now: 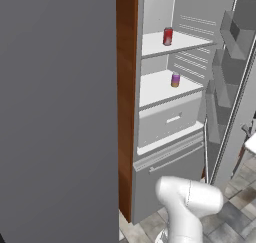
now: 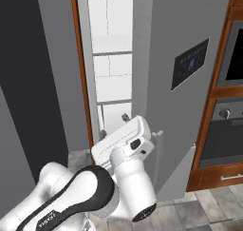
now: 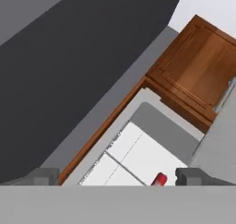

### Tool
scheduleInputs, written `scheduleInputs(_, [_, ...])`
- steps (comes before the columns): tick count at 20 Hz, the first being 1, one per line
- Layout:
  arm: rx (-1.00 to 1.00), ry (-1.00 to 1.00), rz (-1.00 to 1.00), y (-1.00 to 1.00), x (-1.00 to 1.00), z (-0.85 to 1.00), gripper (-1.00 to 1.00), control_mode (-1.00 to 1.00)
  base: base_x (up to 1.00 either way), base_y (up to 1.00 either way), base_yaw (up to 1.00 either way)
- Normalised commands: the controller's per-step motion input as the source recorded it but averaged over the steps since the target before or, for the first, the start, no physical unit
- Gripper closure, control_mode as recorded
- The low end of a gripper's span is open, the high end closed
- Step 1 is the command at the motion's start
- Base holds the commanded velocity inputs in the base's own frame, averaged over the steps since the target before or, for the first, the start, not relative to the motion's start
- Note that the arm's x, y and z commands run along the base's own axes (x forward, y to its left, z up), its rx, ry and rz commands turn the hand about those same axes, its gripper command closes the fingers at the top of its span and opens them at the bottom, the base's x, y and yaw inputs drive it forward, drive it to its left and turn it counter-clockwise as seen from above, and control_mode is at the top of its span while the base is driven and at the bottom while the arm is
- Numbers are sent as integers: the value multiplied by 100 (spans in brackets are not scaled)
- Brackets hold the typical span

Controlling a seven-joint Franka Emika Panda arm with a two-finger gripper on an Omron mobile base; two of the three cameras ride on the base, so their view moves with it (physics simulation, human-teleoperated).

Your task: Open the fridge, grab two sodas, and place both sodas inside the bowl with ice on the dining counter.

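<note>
The fridge (image 1: 170, 122) stands open, its grey door (image 2: 190, 106) with the black panel swung out to the right. One of the two sodas, a red can (image 1: 168, 36), stands on the upper white shelf. The other, a purple-pink can (image 1: 175, 79), stands on the shelf below. My gripper (image 3: 117, 177) is open and empty, held well in front of the fridge and apart from both cans. In the hand view the red can (image 3: 159, 179) shows between the fingertips, nearer the right one. The hand (image 2: 124, 140) sits beside the door's edge. The bowl and the dining counter are out of view.
A large grey panel (image 1: 55, 112) fills the space left of the fridge, with a brown wood strip (image 1: 127, 87) between them. The bottom drawer (image 1: 170, 162) is shut. An oven stack (image 2: 230, 97) in wood cabinets stands right of the door. A wooden cabinet (image 3: 198, 66) sits above the fridge.
</note>
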Motion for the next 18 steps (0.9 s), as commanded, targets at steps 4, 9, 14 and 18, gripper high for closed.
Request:
scheduleInputs(4, [-16,0,-15,83,-1,74,-100,-100,0,0,0])
scheduleInputs(9, [-22,3,-22,79,10,48,-100,-100,0,0,0])
scheduleInputs(14, [-26,10,-25,73,26,30,-100,-100,0,0,0])
scheduleInputs(18, [-26,15,-28,50,38,9,-100,-100,0,0,0])
